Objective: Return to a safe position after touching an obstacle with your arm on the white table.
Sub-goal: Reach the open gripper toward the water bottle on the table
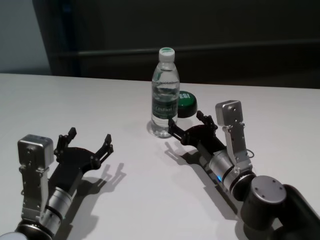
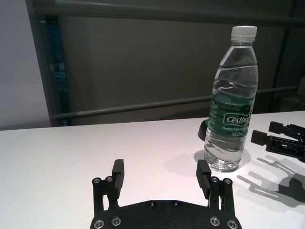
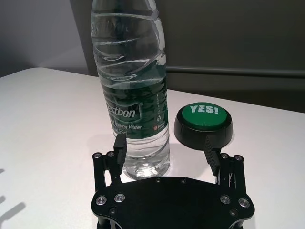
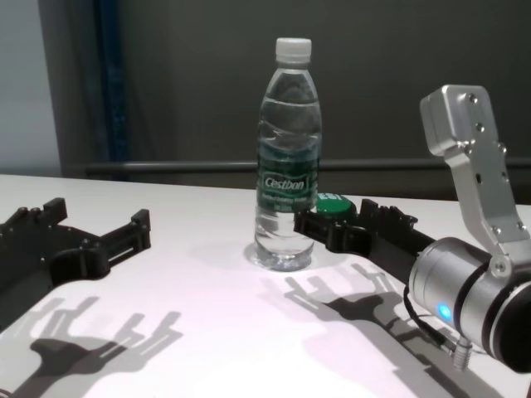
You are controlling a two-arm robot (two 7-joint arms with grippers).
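The obstacle, a clear water bottle (image 1: 165, 95) with a white cap and green label, stands upright on the white table (image 1: 100, 95). It also shows in the left wrist view (image 2: 231, 109), right wrist view (image 3: 133, 86) and chest view (image 4: 287, 166). My right gripper (image 1: 187, 122) is open and empty, low over the table. One finger (image 3: 120, 142) is right against the bottle's base; I cannot tell if it touches. My left gripper (image 1: 90, 136) is open and empty, well to the left of the bottle, also seen in its wrist view (image 2: 160, 168).
A green "YES!" button (image 3: 204, 121) on a black base sits just behind and right of the bottle (image 1: 186, 100), ahead of the right gripper's other finger. A dark wall and rail stand beyond the table's far edge.
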